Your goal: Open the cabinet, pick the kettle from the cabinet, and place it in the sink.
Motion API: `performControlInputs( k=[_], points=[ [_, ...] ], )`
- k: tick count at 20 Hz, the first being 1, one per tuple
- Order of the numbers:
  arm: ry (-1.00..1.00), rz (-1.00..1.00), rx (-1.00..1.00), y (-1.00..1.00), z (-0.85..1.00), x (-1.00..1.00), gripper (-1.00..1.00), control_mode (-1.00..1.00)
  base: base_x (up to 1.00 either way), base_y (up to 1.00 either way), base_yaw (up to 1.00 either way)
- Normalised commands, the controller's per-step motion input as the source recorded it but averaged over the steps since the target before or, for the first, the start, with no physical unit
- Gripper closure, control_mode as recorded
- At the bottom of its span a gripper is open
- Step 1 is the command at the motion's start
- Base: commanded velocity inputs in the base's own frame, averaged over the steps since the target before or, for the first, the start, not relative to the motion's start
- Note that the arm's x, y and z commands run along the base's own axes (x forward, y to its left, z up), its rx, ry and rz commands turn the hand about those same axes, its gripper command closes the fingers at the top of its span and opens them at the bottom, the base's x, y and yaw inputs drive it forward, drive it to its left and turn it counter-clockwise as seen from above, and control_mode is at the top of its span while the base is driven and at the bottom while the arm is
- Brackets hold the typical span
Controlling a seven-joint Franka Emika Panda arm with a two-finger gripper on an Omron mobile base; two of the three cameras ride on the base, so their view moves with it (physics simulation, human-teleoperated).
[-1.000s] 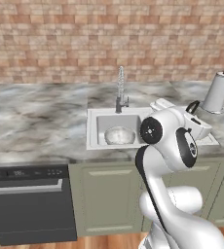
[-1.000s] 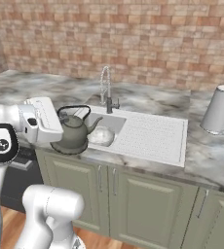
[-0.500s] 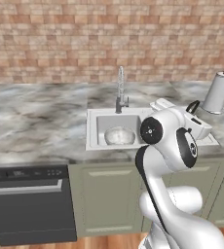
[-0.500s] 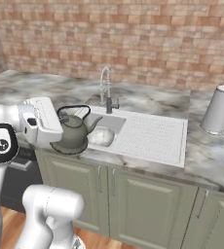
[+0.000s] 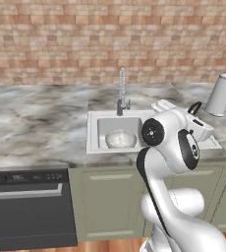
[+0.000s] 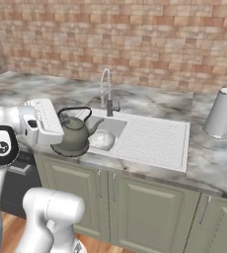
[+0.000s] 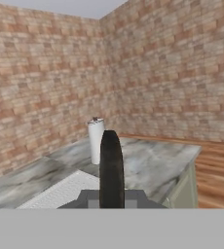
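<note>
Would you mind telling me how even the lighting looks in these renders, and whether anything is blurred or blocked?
Left base view: flat, even light, and the arm blocks most of the kettle. Right base view: soft, no glare on the kettle or the sink. Hand view: the kettle's handle looms dark and soft-edged.

- I saw a paper towel roll (image 6: 221,113) standing upright on the marble counter (image 5: 36,128), far right.
- A black dishwasher (image 5: 29,206) sat lower left.
- Brick wall (image 5: 85,39) behind.

Bright even rendered light, soft faint shadows, no glare, slightly coarse textures
</note>
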Motion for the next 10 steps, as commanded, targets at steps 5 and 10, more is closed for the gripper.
performControlInputs(
  k=[5,10],
  points=[
    [0.00,0.00,0.00,0.00,0.00,0.00,1.00,1.00,0.06,-0.30,0.01],
    [0.00,0.00,0.00,0.00,0.00,0.00,1.00,1.00,0.22,-0.36,0.00]
  ],
)
